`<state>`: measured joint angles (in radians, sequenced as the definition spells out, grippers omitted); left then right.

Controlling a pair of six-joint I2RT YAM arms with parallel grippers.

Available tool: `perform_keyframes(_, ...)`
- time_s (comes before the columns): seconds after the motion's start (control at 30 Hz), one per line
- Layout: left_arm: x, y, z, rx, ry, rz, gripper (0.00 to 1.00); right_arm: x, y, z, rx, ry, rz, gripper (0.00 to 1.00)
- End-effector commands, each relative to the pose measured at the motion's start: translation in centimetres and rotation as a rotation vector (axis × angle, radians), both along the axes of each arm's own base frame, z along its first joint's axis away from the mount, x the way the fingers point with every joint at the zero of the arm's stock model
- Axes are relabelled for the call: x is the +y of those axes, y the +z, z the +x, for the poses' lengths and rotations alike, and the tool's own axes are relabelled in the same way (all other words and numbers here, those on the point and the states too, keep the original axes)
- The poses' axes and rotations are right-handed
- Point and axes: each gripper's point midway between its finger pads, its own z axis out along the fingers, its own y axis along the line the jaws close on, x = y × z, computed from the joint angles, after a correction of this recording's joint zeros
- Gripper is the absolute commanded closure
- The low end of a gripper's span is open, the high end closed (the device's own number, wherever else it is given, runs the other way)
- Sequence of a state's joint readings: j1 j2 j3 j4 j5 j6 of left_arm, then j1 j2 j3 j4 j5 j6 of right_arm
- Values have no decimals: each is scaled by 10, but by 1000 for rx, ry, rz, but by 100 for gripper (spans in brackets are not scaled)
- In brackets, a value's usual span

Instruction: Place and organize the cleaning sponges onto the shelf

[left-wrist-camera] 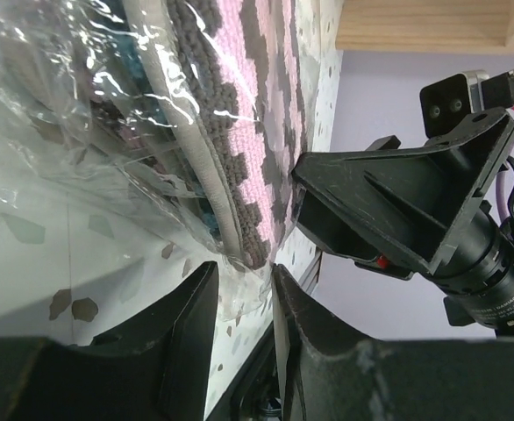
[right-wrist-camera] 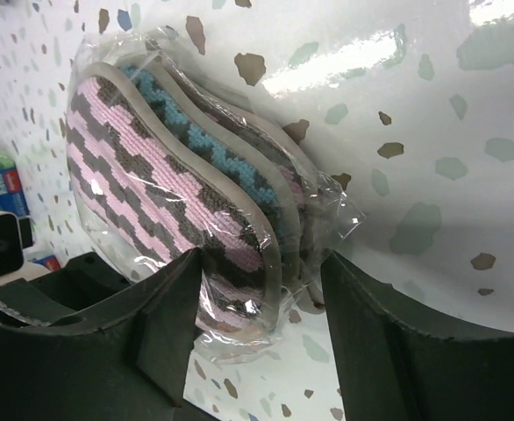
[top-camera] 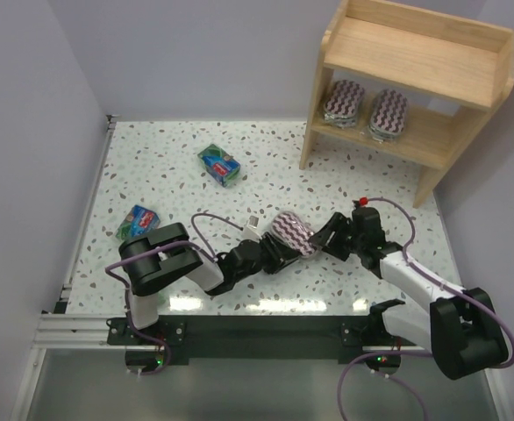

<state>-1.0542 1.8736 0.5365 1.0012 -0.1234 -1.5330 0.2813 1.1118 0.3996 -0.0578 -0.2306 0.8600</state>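
Observation:
One oval zigzag-striped sponge pack (top-camera: 292, 231) stands tilted on the table between my two grippers. My left gripper (top-camera: 273, 252) is shut on the clear wrap at the pack's (left-wrist-camera: 248, 132) lower edge, as the left wrist view shows (left-wrist-camera: 244, 281). My right gripper (top-camera: 321, 239) is open around the pack's (right-wrist-camera: 152, 175) other end (right-wrist-camera: 264, 281). Its left finger touches the wrap and its right finger stands apart. Two more striped packs (top-camera: 345, 101) (top-camera: 389, 112) lie on the lower tier of the wooden shelf (top-camera: 406, 53). Two green packs (top-camera: 220, 165) (top-camera: 137, 221) lie on the table at left.
The shelf stands at the far right corner against the wall, its top tier bare. Grey walls close the table at back and left. A metal rail (top-camera: 239, 329) runs along the near edge by the arm bases.

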Motion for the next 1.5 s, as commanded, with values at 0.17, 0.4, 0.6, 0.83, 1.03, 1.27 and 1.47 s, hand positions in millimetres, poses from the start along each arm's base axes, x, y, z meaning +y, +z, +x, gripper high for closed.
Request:
perform_keyframes(0.17, -27, 22, 3, -72, -74, -63, 67, 3, -6, -2, -9, -33, 54, 55)
perform_keyframes(0.4, -12, 27, -2, -99, -71, -44, 68, 9, -19, 0, 37, -25, 78, 94)
perform_keyframes(0.6, 17, 47, 0, -166, -59, 38, 62, 1, 18, 2, -23, -47, 115, 100)
perform_keyframes(0.83, 64, 102, 8, -333, 1, 201, 48, -35, 97, 11, -172, -167, 149, 100)
perform_keyframes(1.03, 122, 140, 14, -407, 145, 295, 41, -65, 166, 15, -295, -296, 145, 100)
perform_keyframes(1.27, 164, 153, 9, -432, 234, 345, 40, -104, 255, 40, -454, -462, 135, 100)
perform_keyframes(1.47, 169, 145, 3, -418, 214, 371, 40, -142, 299, 62, -539, -644, 127, 100)
